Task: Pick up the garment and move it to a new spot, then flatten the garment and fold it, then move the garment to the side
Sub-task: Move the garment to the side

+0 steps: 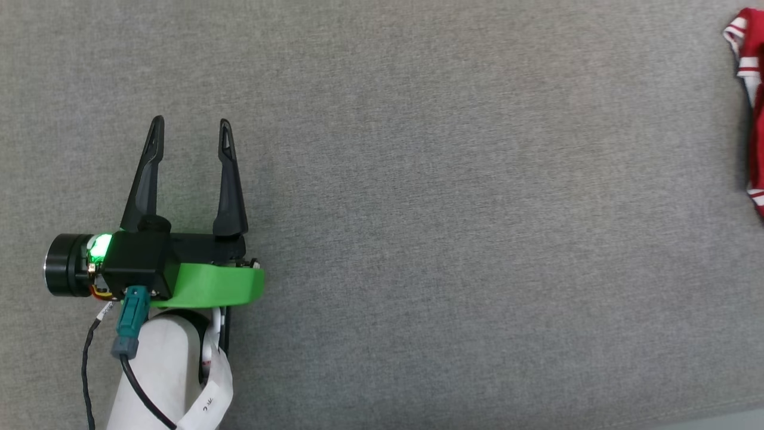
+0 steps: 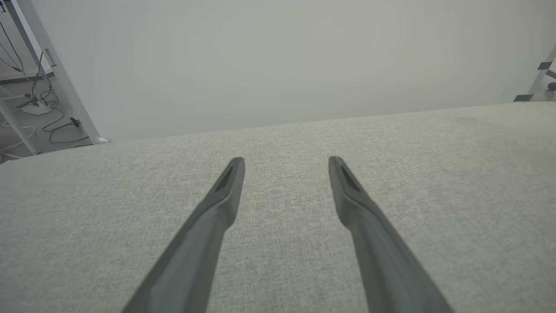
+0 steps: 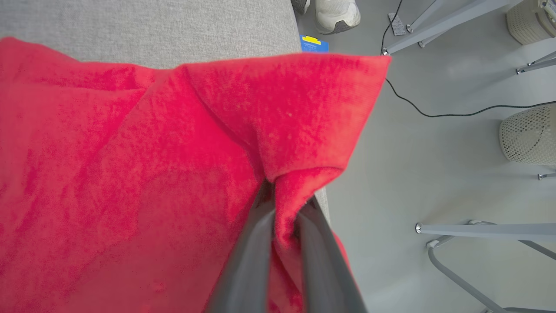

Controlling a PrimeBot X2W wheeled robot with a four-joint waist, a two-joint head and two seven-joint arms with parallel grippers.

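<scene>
Grey woven cloth is covering the table point(image 1: 418, 239), and its near part is lying bare. Over the table's near left part the left gripper point(image 1: 191, 121) is hovering with its two dark fingers spread wide, holding nothing. In its wrist view the tips are pointing across the bare cloth toward the table's far edge.

At the table's right edge the garment point(image 1: 755, 119) is showing as a strip of red with striped white sleeve trim. The right gripper point(image 3: 286, 195) is pinching a bunched fold of the garment's plain red cloth, with its jaws pressed close on it, right at the table's edge. One red flap appears to be reaching past that edge over the floor point(image 3: 434, 174). Beyond the table a shoe point(image 3: 336, 15), a black cable point(image 3: 434, 115), pale perforated baskets point(image 3: 527, 134) and metal legs point(image 3: 478, 228) are resting on the floor.

Judging by this, the robot is carrying the garment to a spot on the table. Doing it well is likely calling for three things:
- a firm pinch;
- a lift high enough that loose cloth is not catching on the table's edge;
- a set-down well inside the table, within reach of the spread left gripper.
</scene>
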